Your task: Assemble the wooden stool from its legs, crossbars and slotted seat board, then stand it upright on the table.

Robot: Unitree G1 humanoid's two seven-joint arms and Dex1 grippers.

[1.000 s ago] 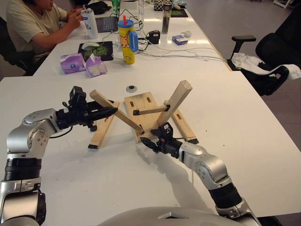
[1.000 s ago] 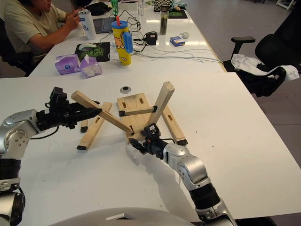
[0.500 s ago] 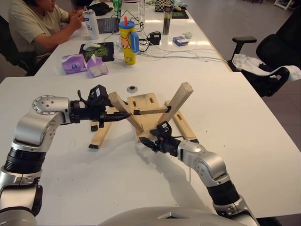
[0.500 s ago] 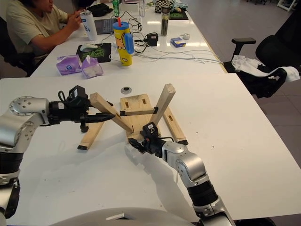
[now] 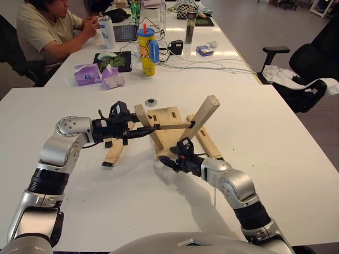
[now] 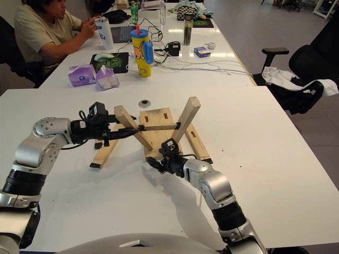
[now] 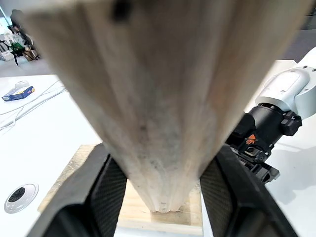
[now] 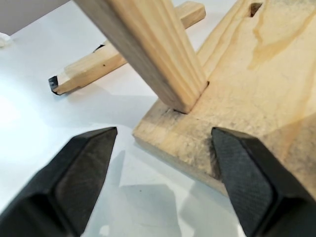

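The slotted seat board [image 5: 165, 119] lies flat on the white table [image 5: 275, 132], about midway between the two arms. Two legs stand in it, leaning apart in a V.

The left-leaning leg [image 5: 142, 114] has its foot set into the board at the near corner. The left gripper [image 5: 150, 129] comes in from the robot's left, and its black fingers [image 7: 106, 195] are clamped on either side of this leg about halfway up. The right-leaning leg [image 5: 204, 115] rises toward the robot's right with nothing gripping it. A thin crossbar [image 5: 172, 126] runs roughly level between the two legs, above the board.

The right gripper [image 5: 164, 161] sits low over the table at the board's near corner. Its fingers [image 8: 84, 168] are spread wide and grasp nothing. In the right wrist view the board's corner and the foot of the left-leaning leg show between them. It is not clear whether they touch the wood.

A loose leg [image 5: 114, 152] with a black end cap lies flat on the table just left of the board. Another wooden piece [image 5: 209, 144] lies flat just beside the board's right edge.

A round cable grommet [image 5: 151, 102] sits in the table just beyond the board. On the next table stand a yellow cup [image 5: 144, 52] and tissue packs [image 5: 85, 74], well away from the stool parts.
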